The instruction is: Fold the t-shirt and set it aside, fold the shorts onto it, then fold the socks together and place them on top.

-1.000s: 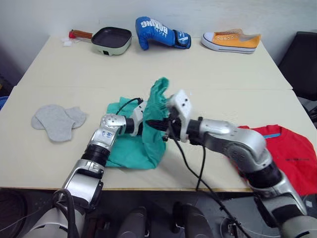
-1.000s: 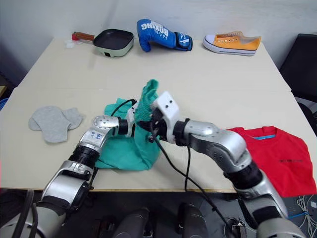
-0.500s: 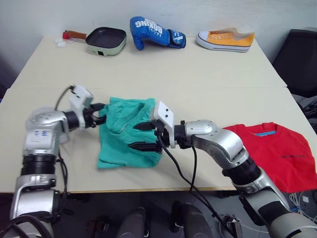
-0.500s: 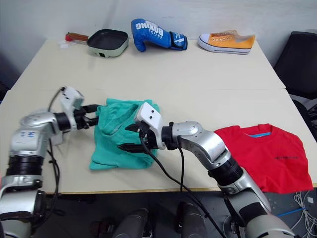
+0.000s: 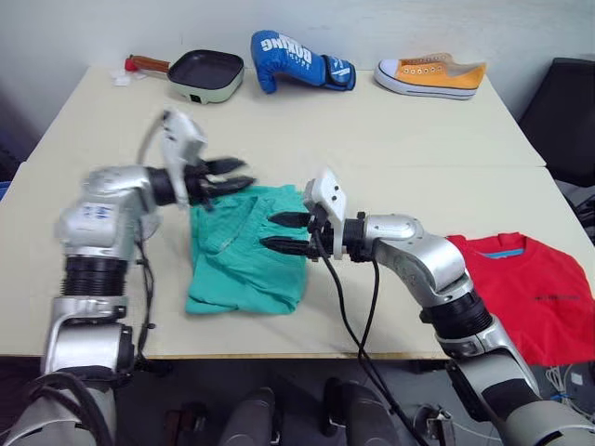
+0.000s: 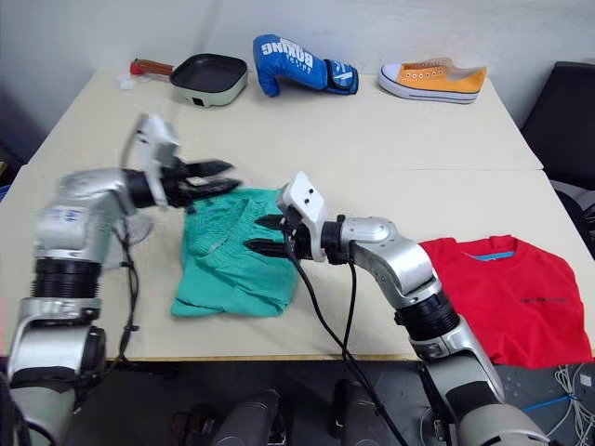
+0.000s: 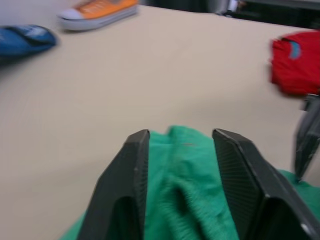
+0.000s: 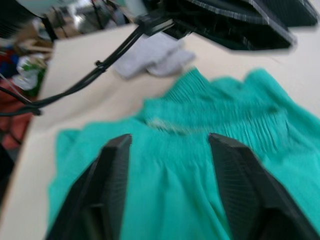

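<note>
The teal-green shorts (image 5: pixel 244 251) lie folded in a flat pile near the table's front edge. My left gripper (image 5: pixel 226 177) hovers open just above their far left corner, and the green fabric (image 7: pixel 185 170) shows beyond its fingers. At the shorts' right side my right gripper (image 5: pixel 284 232) is open, low over the fabric and holding nothing. The red t-shirt (image 5: pixel 539 293) lies folded at the front right, blue label showing. The grey socks (image 8: pixel 150 54) lie left of the shorts, mostly behind my left arm in the eye views.
Along the far edge stand a green frying pan (image 5: pixel 206 74), a blue boxing glove (image 5: pixel 297 60) and an orange sneaker (image 5: pixel 432 76). A black chair (image 5: pixel 567 107) stands off the table's right side. A seam (image 5: pixel 418 165) runs across the table's middle.
A second ago both grippers held the shorts bunched up. They let go and the shorts now lie flat. My left gripper has since risen and swung right over their far corner.
</note>
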`<state>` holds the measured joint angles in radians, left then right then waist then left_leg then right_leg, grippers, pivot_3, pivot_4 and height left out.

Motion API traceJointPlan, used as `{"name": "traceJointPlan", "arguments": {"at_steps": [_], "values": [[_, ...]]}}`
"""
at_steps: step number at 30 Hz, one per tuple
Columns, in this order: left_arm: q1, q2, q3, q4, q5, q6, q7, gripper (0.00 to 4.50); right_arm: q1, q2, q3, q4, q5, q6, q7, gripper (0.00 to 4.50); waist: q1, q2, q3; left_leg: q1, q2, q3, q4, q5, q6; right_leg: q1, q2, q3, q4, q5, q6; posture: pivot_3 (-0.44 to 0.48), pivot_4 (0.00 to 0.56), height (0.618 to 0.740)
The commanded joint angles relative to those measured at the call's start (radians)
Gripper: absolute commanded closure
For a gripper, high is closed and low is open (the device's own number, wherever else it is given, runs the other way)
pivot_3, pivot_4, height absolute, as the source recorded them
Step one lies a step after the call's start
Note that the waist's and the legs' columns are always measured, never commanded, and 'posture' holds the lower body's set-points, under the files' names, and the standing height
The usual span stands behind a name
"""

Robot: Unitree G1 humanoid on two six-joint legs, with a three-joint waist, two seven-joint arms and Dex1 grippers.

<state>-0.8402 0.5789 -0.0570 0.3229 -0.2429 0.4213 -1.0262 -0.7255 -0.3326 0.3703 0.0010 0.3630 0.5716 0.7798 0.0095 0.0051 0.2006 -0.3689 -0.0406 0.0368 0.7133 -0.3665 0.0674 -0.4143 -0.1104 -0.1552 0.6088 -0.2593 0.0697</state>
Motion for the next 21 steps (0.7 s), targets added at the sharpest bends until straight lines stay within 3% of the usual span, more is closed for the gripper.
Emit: {"name": "traceJointPlan", "arguments": {"at_steps": [1, 3, 4, 9, 12, 15, 18, 21], "values": [[0.027, 0.018, -0.061, 0.024, 0.073, -0.041, -0.007, 3.76, -0.005, 0.046, 0.107, 0.105, -0.16, -0.078, -0.048, 3.46, -0.019, 0.0, 0.0, 0.001, 0.0, 0.001, -0.001, 0.0, -0.001, 0.0, 0.0, 0.0, 0.0, 0.0, 0.0, 0.0, 0.15, 0.74], [0.044, 0.018, -0.062, 0.035, 0.077, -0.039, 0.002, 4.42, -0.012, 0.069, 0.129, 0.154, -0.214, -0.085, -0.069, 4.16, -0.03, 0.0, 0.0, 0.001, 0.001, 0.002, -0.006, 0.002, -0.004, -0.003, 0.001, 0.002, 0.0, 0.0, -0.001, 0.0, 0.15, 0.74], [0.051, 0.021, -0.071, 0.052, 0.095, -0.06, 0.009, 4.5, -0.009, 0.055, 0.15, 0.152, -0.242, -0.094, -0.051, 4.48, -0.035, 0.0, 0.0, 0.001, 0.001, 0.002, -0.007, 0.003, -0.005, -0.004, 0.001, 0.002, 0.001, -0.001, -0.001, 0.0, 0.15, 0.74], [0.035, 0.023, -0.075, 0.227, 0.182, -0.185, 0.088, 4.5, 0.071, -0.051, 0.17, 0.013, -0.253, -0.048, 0.065, 4.48, -0.024, 0.0, 0.0, 0.002, 0.002, 0.0, -0.011, 0.005, -0.008, -0.005, 0.001, 0.001, 0.002, -0.002, -0.004, 0.0, 0.15, 0.74], [0.005, 0.021, -0.024, 0.286, 0.144, -0.215, 0.097, 4.5, 0.112, -0.107, 0.126, -0.087, -0.213, -0.001, 0.112, 4.48, -0.006, -0.001, 0.0, 0.001, 0.002, 0.0, -0.01, 0.006, -0.007, -0.004, 0.0, 0.001, 0.002, -0.002, -0.004, 0.0, 0.15, 0.74], [0.028, 0.052, 0.085, 0.164, -0.009, -0.084, 0.012, 4.5, 0.122, -0.118, 0.0, -0.148, -0.084, 0.077, 0.155, 4.48, -0.005, -0.001, 0.0, 0.001, 0.001, 0.0, -0.01, 0.006, -0.006, -0.004, -0.002, 0.001, 0.002, -0.002, -0.003, 0.0, 0.15, 0.74], [0.126, 0.107, 0.184, -0.057, -0.183, 0.123, -0.061, 4.5, 0.061, -0.067, -0.122, -0.095, -0.011, 0.116, 0.114, 4.48, -0.014, -0.001, 0.0, 0.0, 0.001, -0.001, -0.01, 0.006, -0.006, -0.004, -0.002, 0.0, 0.001, -0.002, -0.003, 0.0, 0.15, 0.74], [0.241, 0.146, 0.199, -0.195, -0.217, 0.204, -0.055, 4.5, -0.032, 0.006, -0.183, 0.034, -0.038, 0.095, 0.013, 4.48, -0.027, 0.0, 0.001, 0.002, 0.001, -0.001, -0.012, 0.006, -0.007, -0.005, -0.002, 0.001, 0.002, -0.002, -0.004, 0.0, 0.15, 0.74]]}}
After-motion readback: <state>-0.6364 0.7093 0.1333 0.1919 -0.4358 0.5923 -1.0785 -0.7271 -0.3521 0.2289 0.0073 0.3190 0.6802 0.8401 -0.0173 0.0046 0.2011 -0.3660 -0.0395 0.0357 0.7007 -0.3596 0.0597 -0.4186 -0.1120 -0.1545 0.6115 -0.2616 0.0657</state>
